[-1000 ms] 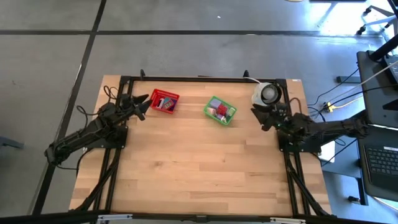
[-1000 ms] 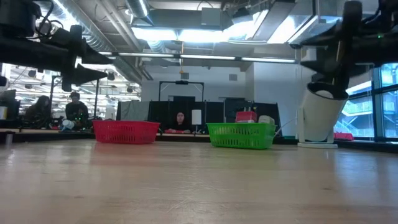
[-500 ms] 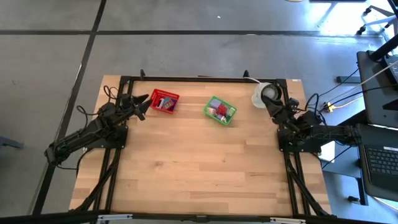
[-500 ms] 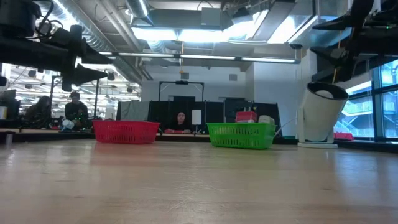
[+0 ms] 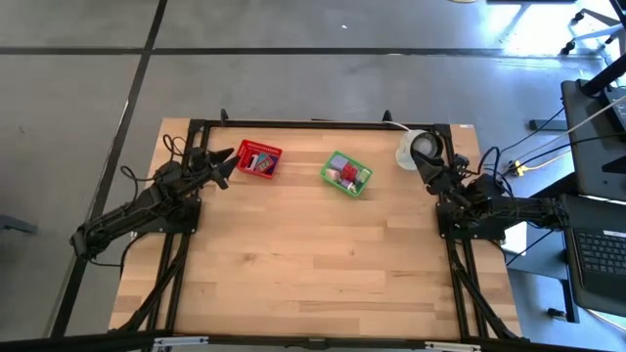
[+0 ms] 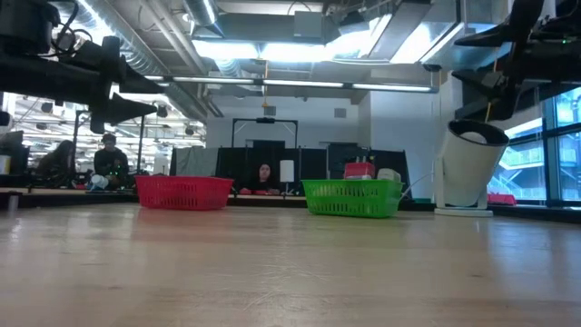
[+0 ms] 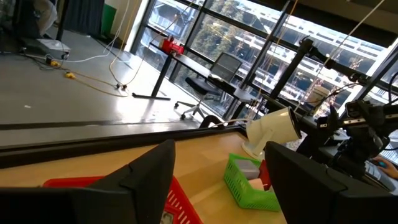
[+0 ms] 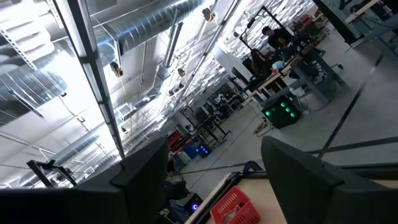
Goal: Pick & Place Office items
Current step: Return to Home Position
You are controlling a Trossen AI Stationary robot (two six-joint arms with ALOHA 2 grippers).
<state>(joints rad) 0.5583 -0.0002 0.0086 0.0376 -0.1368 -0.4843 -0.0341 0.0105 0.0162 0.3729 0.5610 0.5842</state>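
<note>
The office items are tiny coloured pieces lying inside two mesh baskets: some in the red basket and some, red and lavender, in the green basket. Both baskets stand on the table near its far edge. My left gripper hovers just left of the red basket, level, open and empty. My right gripper is raised at the far right, beside the white lamp, tipped upward, open and empty. In the low view both grippers hang well above the tabletop.
The white lamp stands at the far right corner. Black frame rails run along the table's far and side edges. The wide near half of the wooden tabletop lies bare. People sit in the room beyond the table.
My right gripper has moved slightly toward the far right corner, risen and tipped its fingers upward. It has kept still since then. Its fingers stay open. The baskets and the lamp have not moved.
</note>
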